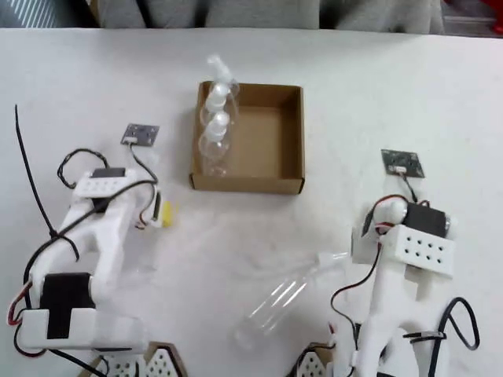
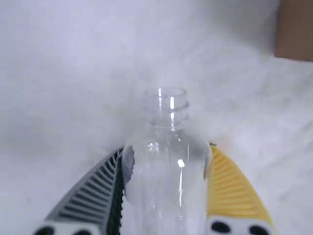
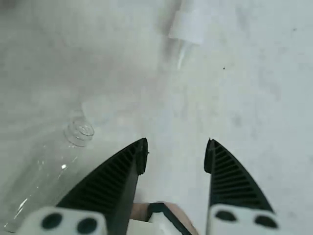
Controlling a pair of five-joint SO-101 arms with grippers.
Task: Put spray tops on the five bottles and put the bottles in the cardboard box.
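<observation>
at the left of the surface, the left pincer is clamped on an uncapped clear bottle. the right pincer gapes empty near a loose spray top; best grip it squarely, then line it up with the bottle's neck.

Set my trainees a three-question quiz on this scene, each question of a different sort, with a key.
1. True or false: the left gripper is shut on a bottle without a spray top.
2. The right gripper is: A open, B shut on a spray top, C shut on a bottle.
3. Fill in: the capped bottles are in the cardboard ____.
Key: 1 true; 2 A; 3 box.
</observation>
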